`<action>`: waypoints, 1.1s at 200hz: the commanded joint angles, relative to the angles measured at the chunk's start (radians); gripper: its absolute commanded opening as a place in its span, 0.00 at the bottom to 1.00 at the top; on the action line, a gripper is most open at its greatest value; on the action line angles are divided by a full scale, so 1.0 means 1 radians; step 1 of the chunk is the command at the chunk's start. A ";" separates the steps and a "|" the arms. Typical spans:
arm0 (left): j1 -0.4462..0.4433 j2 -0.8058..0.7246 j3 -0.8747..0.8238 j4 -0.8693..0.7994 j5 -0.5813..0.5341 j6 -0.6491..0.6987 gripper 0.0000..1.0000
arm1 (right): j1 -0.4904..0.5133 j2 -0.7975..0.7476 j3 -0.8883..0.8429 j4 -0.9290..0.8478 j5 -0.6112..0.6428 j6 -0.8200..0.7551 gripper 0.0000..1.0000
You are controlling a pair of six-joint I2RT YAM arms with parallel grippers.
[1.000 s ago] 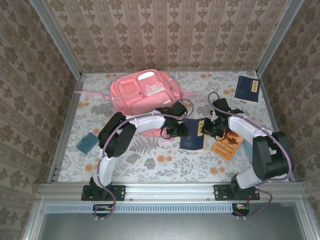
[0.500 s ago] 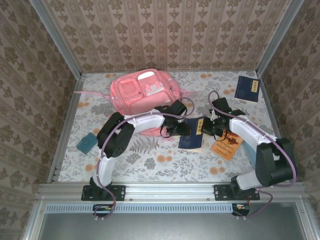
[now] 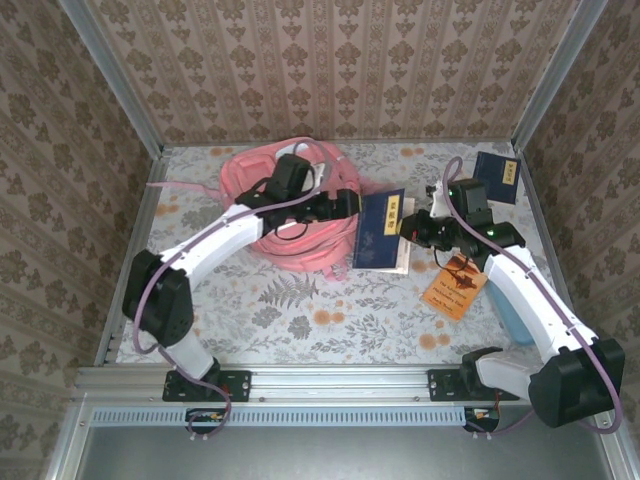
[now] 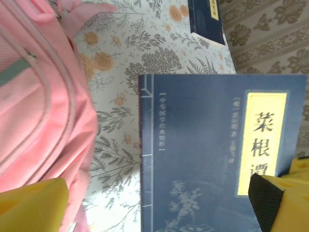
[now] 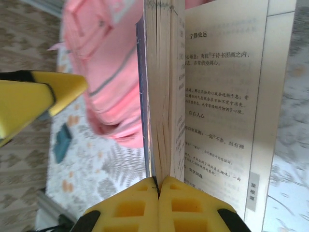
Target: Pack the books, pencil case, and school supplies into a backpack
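Status: right gripper (image 5: 158, 187) is pinched tight on the page edge of a thin dark navy paper book with a gold title label (image 3: 378, 230). Its yellow fingers (image 5: 125, 208) meet with the pages squeezed between them. The book is held up on edge, not flat, and partly fanned. The navy cover is on one side of the grip and a white page of printed text on the other.

Left gripper (image 3: 345, 205) is spread wide with nothing in it. In the left wrist view its two yellow fingers (image 4: 34, 205) sit at opposite bottom corners, with the held book's front cover straight ahead of them. Can't tell whether the dark pad on the right-hand finger touches the cover.

Large pink fabric backpack with a pale stripe (image 3: 310, 245) lies just beside the left gripper, on the far side of the held book from the right gripper. The left arm reaches across it.

Second thin dark navy book with a gold label (image 3: 497, 177) lies flat beyond the right gripper, near the back right corner, well apart from the held one. Thin orange-brown book with a dark picture (image 3: 455, 287) lies flat on the near side of the right gripper, beside the right arm.

Small teal flat item (image 5: 62, 138) sits on the floral tabletop (image 3: 330, 320), past the backpack from the right gripper. It is too small to identify.
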 commanded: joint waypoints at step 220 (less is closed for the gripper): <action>0.246 -0.273 -0.281 0.469 0.326 -0.243 0.01 | 0.051 0.257 0.124 0.472 -0.297 0.304 0.73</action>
